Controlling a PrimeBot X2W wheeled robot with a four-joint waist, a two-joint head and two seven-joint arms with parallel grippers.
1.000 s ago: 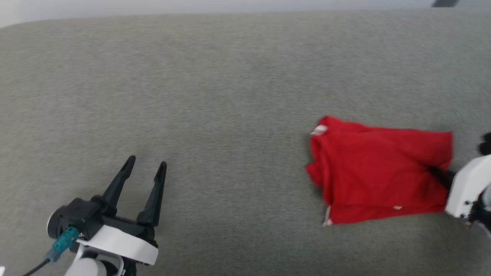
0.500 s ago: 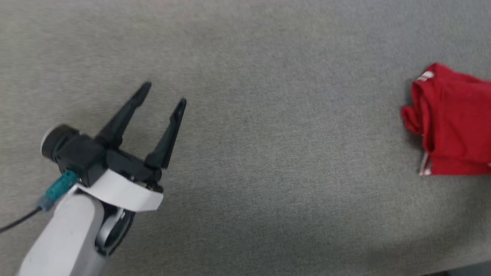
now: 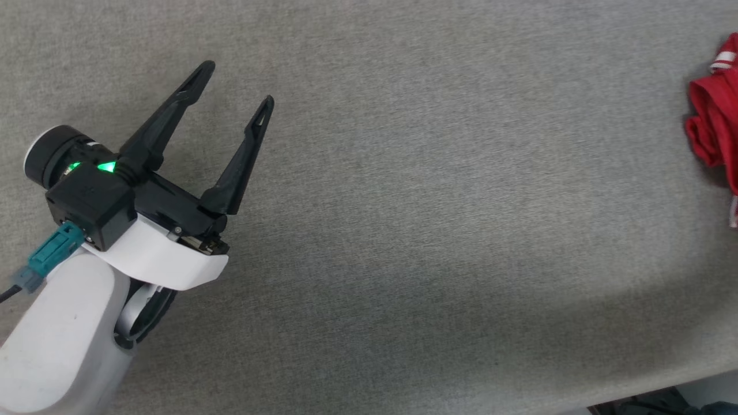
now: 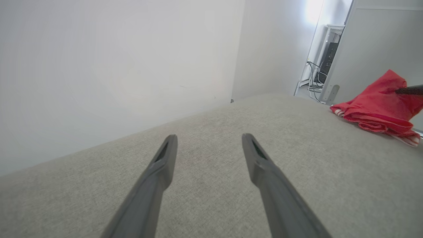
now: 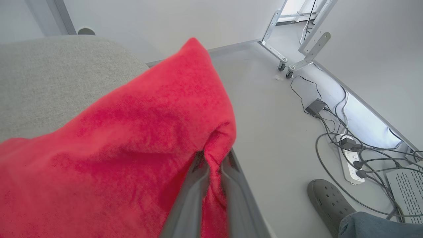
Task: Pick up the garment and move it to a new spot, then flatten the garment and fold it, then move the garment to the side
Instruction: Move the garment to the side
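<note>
Right wrist view: the right gripper (image 5: 214, 160) pinches a fold of the red garment (image 5: 125, 132). Empty, the left gripper (image 3: 235, 85) hovers splayed above grey upholstery (image 3: 438, 207)

Grey surface (image 3: 438, 202) open mid-span — garment (image 3: 714, 115) bunched far right.

one garment (image 3: 715, 112), two grippers (image 3: 237, 83) (image 5: 213, 159)

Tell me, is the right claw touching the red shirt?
Touching. In the right wrist view, the right claw is closed on a bunched fold of the red shirt, with the cloth pinched between its two dark fingers.
</note>
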